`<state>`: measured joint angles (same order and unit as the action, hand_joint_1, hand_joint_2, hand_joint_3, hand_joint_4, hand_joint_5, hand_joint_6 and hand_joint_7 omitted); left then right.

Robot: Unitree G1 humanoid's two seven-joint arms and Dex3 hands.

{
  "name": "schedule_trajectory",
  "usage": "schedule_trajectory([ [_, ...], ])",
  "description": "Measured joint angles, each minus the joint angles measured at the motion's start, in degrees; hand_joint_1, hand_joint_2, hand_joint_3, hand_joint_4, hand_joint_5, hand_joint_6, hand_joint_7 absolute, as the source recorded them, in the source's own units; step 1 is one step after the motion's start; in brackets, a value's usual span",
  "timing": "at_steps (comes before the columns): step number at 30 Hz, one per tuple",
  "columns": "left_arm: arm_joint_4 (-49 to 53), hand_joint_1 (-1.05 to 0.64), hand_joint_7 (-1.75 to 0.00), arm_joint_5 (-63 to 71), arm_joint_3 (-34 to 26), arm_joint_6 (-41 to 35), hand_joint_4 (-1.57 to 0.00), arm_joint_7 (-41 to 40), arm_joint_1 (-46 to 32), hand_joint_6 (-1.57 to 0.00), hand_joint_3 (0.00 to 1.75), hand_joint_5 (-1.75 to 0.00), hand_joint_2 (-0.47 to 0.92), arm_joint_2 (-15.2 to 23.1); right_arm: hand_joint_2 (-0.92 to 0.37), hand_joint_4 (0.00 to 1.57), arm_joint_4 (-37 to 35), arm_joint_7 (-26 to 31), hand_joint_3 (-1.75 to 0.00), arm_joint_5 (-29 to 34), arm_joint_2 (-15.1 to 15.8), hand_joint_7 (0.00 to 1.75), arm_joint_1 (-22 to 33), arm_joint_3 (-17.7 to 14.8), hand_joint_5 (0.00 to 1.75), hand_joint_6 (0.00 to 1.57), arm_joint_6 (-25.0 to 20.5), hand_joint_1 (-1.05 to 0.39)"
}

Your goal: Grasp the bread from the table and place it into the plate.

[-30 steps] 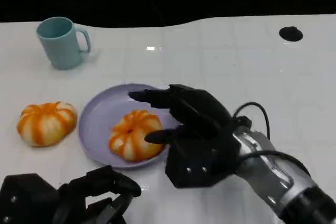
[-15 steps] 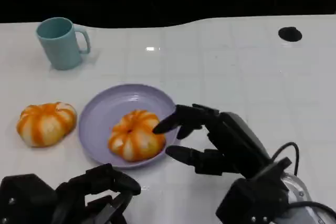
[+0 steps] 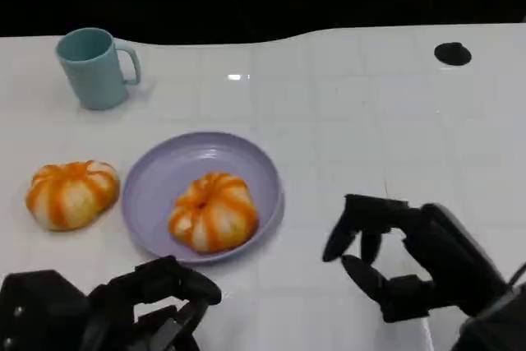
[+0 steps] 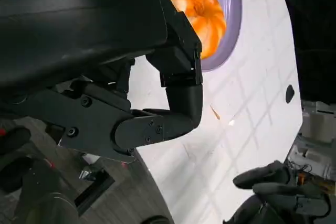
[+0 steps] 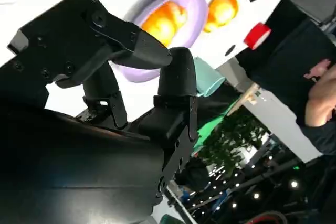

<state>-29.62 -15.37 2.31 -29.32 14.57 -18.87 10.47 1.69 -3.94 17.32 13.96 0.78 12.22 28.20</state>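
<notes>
One orange-and-white pumpkin-shaped bread (image 3: 214,211) sat inside the lavender round plate (image 3: 164,172); a second like it (image 3: 71,193) lay on the white worktop (image 3: 370,121) just left of it. Right hand (image 3: 411,260) hovered clear, fingers nearly closed, empty; left hand (image 3: 123,306) low, fingers curled, holding nothing

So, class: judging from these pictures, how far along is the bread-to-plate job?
Done: one orange-striped bread lies in the purple plate. In hand: nothing; the right hand hovers empty beside the plate, and the left hand sits low, also empty. Left: a second bread lies on the table, if it counts.
</notes>
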Motion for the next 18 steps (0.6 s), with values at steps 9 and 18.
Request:
schedule_trajectory([
  [9,0.02,-0.39,-1.3,-0.3,-0.04,-1.3,-0.64,-0.07,0.29,-0.6,0.52,-1.75,0.92,-0.09,-0.32,0.84,4.14,-0.63,-1.34,-1.44,1.9,1.37,6.43,-4.48,1.74,0.79,0.59,-0.17],
  [18,0.0,-0.4,-1.31,-1.31,-0.39,-1.5,-0.64,-0.07,0.52,-0.59,0.51,-1.75,0.92,-0.11,-0.36,0.9,13.34,-3.15,-1.29,-1.48,2.36,1.39,13.08,-7.75,1.75,0.8,-7.14,-0.16],
])
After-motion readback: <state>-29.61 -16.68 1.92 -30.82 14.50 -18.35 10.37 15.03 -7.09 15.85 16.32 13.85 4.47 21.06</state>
